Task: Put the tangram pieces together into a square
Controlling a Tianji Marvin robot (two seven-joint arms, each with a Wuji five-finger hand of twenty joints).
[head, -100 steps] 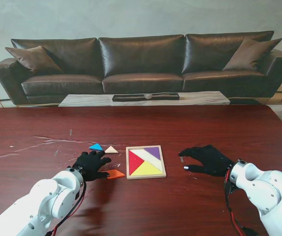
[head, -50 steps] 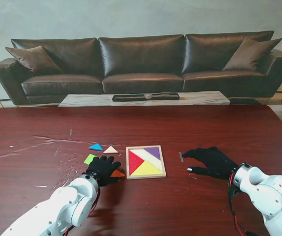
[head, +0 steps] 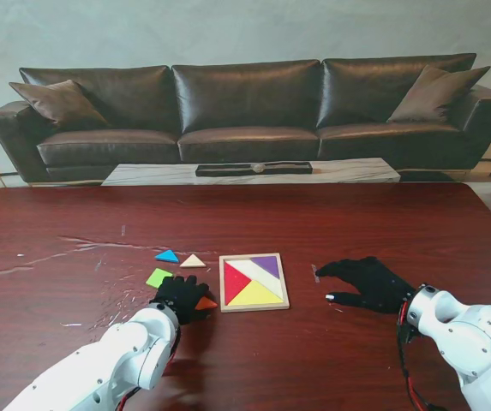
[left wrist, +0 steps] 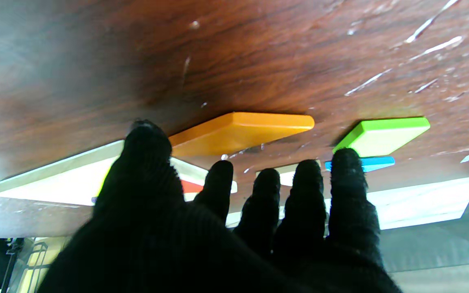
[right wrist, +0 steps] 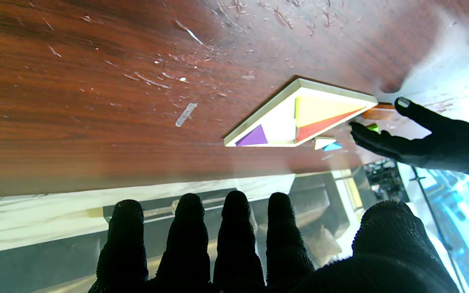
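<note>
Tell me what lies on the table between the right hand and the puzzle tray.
Only bare table, apart from a small pale scrap near the right hand. The tray has no loose pieces on that side. The stand view shows it.

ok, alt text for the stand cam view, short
A wooden tray holding red, yellow, white and purple tangram pieces sits mid-table, between two black-gloved hands. The left hand hovers open over an orange piece; green, blue and cream pieces lie loose nearby. The right hand is open.

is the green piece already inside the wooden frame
No, the green piece lies loose on the table to the left of the frame, near the left hand.
</note>
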